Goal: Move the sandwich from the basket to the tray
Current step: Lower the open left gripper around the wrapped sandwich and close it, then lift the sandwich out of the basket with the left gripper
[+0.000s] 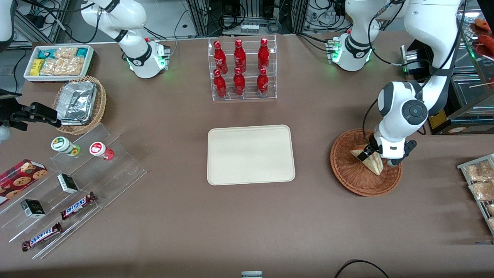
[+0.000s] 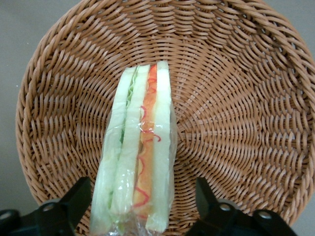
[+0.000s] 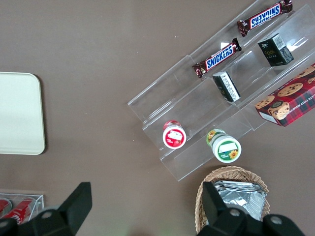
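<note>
The sandwich (image 1: 373, 163), a wrapped white-bread wedge with red, orange and green filling, lies in the reddish-brown wicker basket (image 1: 349, 175) toward the working arm's end of the table. My gripper (image 1: 376, 158) is down in the basket, open. In the left wrist view the sandwich (image 2: 140, 142) runs between the two black fingers (image 2: 78, 196), with a small gap on each side, over the woven basket (image 2: 236, 98) floor. The cream tray (image 1: 251, 154) sits bare at the table's middle, beside the basket; its corner also shows in the right wrist view (image 3: 17, 113).
A clear rack of red bottles (image 1: 241, 69) stands farther from the camera than the tray. Toward the parked arm's end are a white snack bin (image 1: 58, 61), a lighter basket with foil (image 1: 79, 104) and an acrylic stand of snacks (image 1: 77, 181). Packaged snacks (image 1: 478, 181) lie at the working arm's end.
</note>
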